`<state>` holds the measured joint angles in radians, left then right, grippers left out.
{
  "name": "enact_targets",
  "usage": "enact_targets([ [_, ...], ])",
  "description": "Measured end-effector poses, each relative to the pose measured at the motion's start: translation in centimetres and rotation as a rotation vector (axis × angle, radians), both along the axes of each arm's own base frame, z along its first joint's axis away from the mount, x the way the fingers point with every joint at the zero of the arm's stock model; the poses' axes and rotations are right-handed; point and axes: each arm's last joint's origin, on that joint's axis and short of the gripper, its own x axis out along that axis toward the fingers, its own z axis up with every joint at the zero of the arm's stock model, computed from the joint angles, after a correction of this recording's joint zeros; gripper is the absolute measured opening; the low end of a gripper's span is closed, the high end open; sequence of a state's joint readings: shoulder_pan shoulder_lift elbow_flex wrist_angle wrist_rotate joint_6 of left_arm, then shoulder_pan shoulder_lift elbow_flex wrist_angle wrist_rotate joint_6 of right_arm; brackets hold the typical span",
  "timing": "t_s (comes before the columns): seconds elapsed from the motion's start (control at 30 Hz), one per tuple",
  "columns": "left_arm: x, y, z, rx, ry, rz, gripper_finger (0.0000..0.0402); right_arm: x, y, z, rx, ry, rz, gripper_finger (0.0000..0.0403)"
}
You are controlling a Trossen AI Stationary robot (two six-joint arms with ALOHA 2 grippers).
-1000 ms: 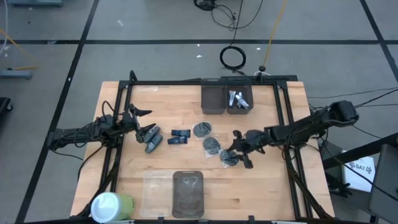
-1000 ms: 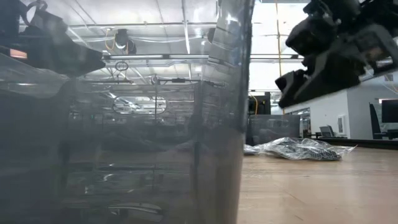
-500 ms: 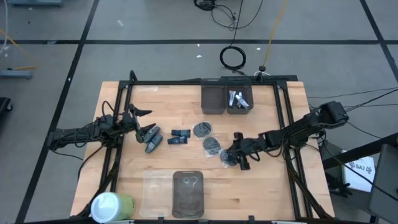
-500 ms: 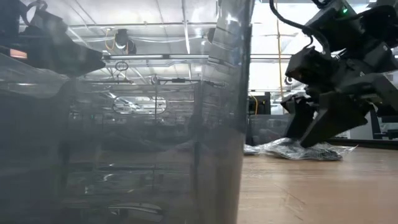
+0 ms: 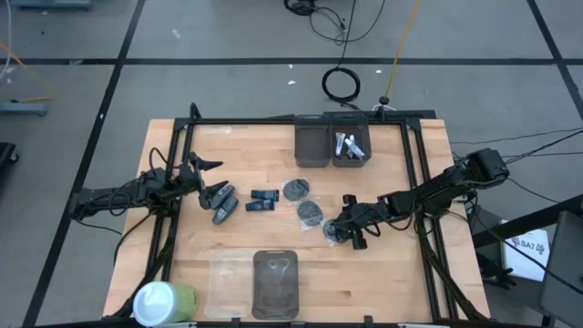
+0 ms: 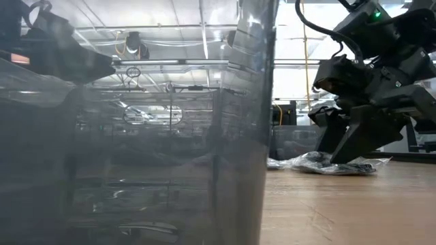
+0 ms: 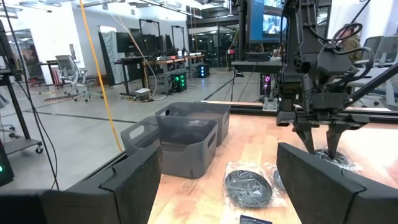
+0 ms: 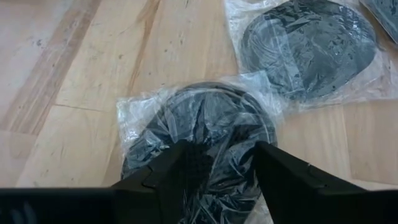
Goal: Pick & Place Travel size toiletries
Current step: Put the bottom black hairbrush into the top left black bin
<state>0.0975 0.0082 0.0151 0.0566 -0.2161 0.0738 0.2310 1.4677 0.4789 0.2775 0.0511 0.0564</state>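
Note:
Three dark round flat packets in clear wrap lie in a slanting row mid-table. My right gripper is down on the nearest packet, not yet closed on it. Two dark blue packs lie to their left. Grey oblong bottles lie by my left gripper, which waits open at the table's left. White tubes sit in the right-hand one of two grey bins. My right gripper holds its two fingers apart over the round packet, not yet pinching it. The fingers slant down from the table's right side. The packet lies flat on the table.
Two grey bins stand at the far edge. A clear bin stands at the near edge and fills the low view's left. A white-and-green cylinder stands at the near left corner. Bare wood lies near right.
My right gripper has come down and a little toward the table's left onto the nearest round packet, tipping its fingers further downward. Its fingers have stayed about as far apart as before. The packet stays on the table.

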Motion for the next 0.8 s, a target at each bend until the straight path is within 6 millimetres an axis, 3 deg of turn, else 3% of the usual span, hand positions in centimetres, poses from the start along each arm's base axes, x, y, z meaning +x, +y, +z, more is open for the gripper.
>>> enact_targets([
  [0.8,0.00,0.00,0.00,0.000,0.000,0.000,0.0310,-0.01,0.00,-0.01,-0.030,-0.003,0.030,0.0069],
])
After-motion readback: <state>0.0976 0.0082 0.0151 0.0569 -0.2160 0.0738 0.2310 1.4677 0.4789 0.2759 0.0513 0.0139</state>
